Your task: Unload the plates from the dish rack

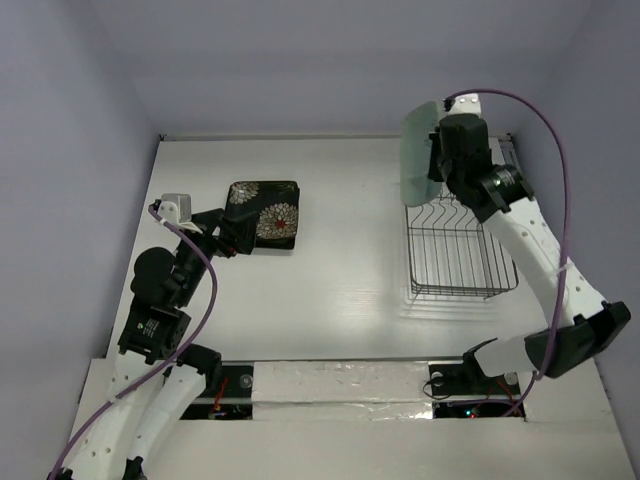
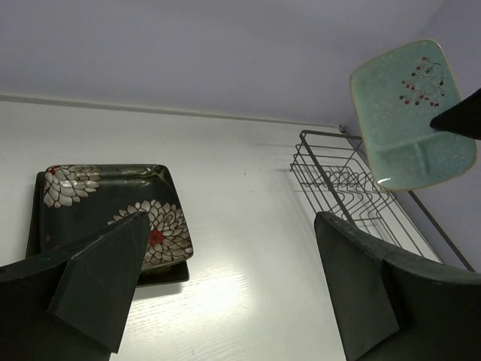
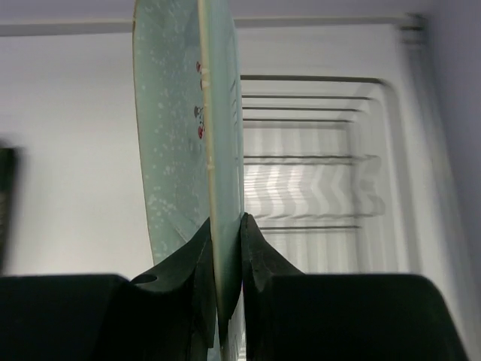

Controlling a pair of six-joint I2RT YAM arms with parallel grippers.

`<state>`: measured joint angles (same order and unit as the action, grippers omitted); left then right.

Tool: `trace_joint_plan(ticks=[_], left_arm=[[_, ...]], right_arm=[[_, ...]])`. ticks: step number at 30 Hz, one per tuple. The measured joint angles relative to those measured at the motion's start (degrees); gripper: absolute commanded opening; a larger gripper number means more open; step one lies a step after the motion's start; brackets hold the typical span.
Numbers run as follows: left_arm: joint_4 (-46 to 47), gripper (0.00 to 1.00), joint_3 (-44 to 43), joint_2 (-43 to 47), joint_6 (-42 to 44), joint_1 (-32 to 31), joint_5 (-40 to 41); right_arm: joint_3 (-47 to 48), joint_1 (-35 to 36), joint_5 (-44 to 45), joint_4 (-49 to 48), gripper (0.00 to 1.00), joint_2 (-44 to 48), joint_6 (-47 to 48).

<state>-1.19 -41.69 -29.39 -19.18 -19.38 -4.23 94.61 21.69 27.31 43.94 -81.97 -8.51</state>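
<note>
The right gripper (image 3: pixel 225 241) pinches the mint-green plate (image 1: pixel 418 150) by its rim and holds it on edge above the dish rack (image 1: pixel 460 255), near the far right corner of the table (image 1: pixel 340 300). It should carry the plate clear of the prongs, tilt it flat, then lower it gently. The left gripper (image 2: pixel 229 256), wide open, hovers beside the dark flowered plates (image 1: pixel 268 212) stacked toward the far left. How many lie there I cannot tell.
</note>
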Motion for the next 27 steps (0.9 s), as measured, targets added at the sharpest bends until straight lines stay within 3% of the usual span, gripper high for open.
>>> trace_joint_plan(ticks=[3, 6, 9, 13, 27], left_arm=[[0.0, 0.91, 0.0, 0.0, 0.0, 0.0, 0.0], [0.0, 0.98, 0.0, 0.0, 0.0, 0.0, 0.0], [0.0, 0.99, 0.0, 0.0, 0.0, 0.0, 0.0], [0.0, 0.99, 0.0, 0.0, 0.0, 0.0, 0.2], [0.0, 0.99, 0.0, 0.1, 0.0, 0.0, 0.2]], right_arm=[[-6.2, 6.4, -4.2, -7.9, 0.0, 3.8, -4.4], [-14.2, 10.2, -11.1, -18.3, 0.0, 3.5, -10.4], [-22.9, 11.3, -17.7, -27.5, 0.0, 0.5, -16.4], [-31.2, 10.9, -21.5, -32.8, 0.0, -4.1, -22.2], [-39.9, 10.5, -28.9, -48.3, 0.0, -11.3, -31.2]])
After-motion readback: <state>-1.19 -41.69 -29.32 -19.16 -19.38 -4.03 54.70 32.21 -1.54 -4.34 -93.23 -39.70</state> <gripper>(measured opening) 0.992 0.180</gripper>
